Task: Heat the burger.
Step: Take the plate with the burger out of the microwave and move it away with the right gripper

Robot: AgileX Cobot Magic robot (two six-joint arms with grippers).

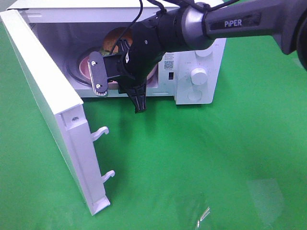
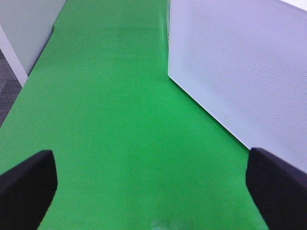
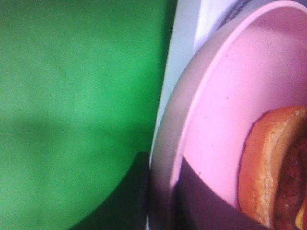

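Right gripper (image 3: 163,191) jaws pinch the pink plate (image 3: 216,110) rim – slide it level (burger (image 3: 268,167) aboard) deep into the microwave (image 1: 192,72); left jaws wide.

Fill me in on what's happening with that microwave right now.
The microwave stands on the green table with its door swung wide open. The right gripper reaches into the cavity, its fingers pinching the rim of the pink plate that carries the burger. So the plate and burger are at the microwave's opening, the plate gripped, and the door is not yet closed. The left gripper is open and empty, off beside the microwave's white outer wall.
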